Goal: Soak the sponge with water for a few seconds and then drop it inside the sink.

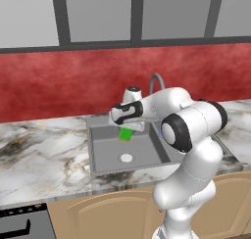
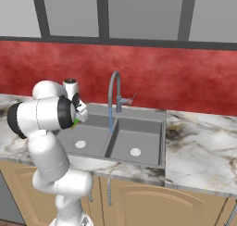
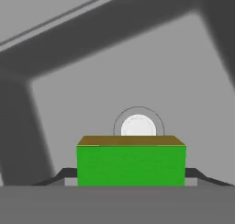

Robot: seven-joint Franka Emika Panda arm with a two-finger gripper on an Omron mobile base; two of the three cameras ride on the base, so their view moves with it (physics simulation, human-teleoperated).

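The green sponge with its yellow-tan layer hangs above the sink's left basin, and my gripper is shut on it. In the hand view the sponge sits between the two dark fingertips of the gripper, with the white drain just beyond it. A thin pale-blue stream of water falls from the faucet. From the right base view the gripper and a sliver of the sponge are left of that stream, apart from it.
The sink has two dark grey basins set in a marble counter. The arched faucet stands behind the divider, with a red backsplash behind it. My own arm covers the right basin in the left base view.
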